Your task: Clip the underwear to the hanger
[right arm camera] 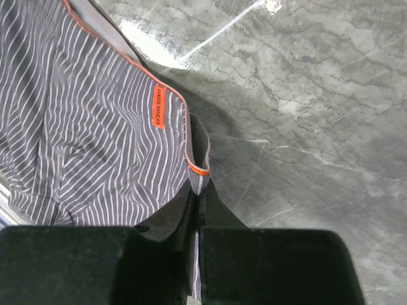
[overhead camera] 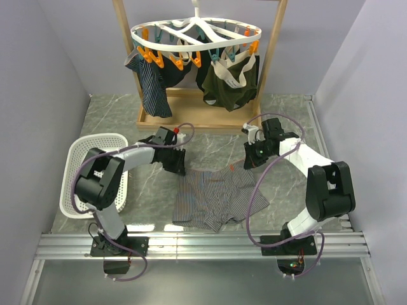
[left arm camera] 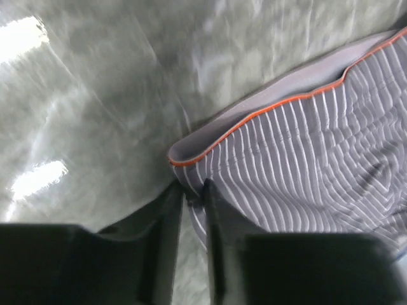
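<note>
The grey striped underwear (overhead camera: 213, 198) lies on the table between the arms, its waistband toward the back. My left gripper (overhead camera: 179, 166) pinches the waistband's left corner; in the left wrist view the underwear (left arm camera: 305, 165) has its orange-edged fabric caught between the nearly closed fingers (left arm camera: 170, 210). My right gripper (overhead camera: 247, 162) is shut on the waistband's right corner; in the right wrist view the underwear (right arm camera: 95, 146) shows its orange tag (right arm camera: 157, 107), and the folded edge sits between the fingers (right arm camera: 216, 210). The white oval hanger (overhead camera: 196, 35) with orange and teal clips hangs at the back.
A wooden frame (overhead camera: 273, 57) holds the hanger, with a dark navy striped garment (overhead camera: 152, 82) and a dark olive pair (overhead camera: 230, 81) clipped on it. A white basket (overhead camera: 86, 175) stands at the left. A metal rail (overhead camera: 197, 244) runs along the near edge.
</note>
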Tool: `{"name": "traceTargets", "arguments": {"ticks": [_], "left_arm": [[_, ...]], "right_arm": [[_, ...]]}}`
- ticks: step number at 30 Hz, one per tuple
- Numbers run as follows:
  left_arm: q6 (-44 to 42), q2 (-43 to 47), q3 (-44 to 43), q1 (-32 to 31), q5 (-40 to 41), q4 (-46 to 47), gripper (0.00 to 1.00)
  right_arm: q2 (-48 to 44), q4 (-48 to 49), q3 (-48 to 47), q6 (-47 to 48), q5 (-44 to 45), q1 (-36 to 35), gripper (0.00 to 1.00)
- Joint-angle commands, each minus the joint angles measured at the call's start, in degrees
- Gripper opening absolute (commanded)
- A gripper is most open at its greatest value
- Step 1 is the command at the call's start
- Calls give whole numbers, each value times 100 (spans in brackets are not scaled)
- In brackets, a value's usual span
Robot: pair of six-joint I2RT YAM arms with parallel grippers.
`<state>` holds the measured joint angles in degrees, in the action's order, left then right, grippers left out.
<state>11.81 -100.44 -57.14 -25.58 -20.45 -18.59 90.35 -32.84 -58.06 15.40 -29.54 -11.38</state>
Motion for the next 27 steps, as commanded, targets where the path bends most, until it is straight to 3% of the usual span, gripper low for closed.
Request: {"name": "traceTargets", "arguments": {"ticks": [1, 4, 8, 11, 15, 18, 22, 25, 27], "left_arm": [[155, -239, -183, 219, 58, 23, 12], [-108, 313, -218, 483, 32, -136, 0], [-679, 1814, 123, 695, -248, -548, 0], [-1110, 3299, 729, 695, -670, -654, 0], [-1909, 5152, 1020, 695, -1163, -1023, 0], [-2122, 5980, 1048, 695, -1224, -1190, 0], [-2095, 6283, 741, 695, -1462, -2067, 0], [-1438, 6266, 600, 695, -1059, -1816, 0], [-1217, 5733, 372, 695, -1022, -1832, 0]], "right_arm": [[-52, -117, -337, -63, -8, -31, 0], [-429, -161, -241, -133, -60, -23, 0], [-1447, -57, 189, -423, -429, -31, 0], [-2877, 146, 786, -625, -588, -40, 0], [-3732, -152, 866, -477, -859, -57, 0], [-4138, -258, 858, -537, -1352, -66, 0], [-4280, 40, 674, -835, -1537, -66, 0], [-3912, 365, 560, -1135, -1468, -136, 0], [-3315, 488, 349, -1144, -1301, -180, 0]]}}
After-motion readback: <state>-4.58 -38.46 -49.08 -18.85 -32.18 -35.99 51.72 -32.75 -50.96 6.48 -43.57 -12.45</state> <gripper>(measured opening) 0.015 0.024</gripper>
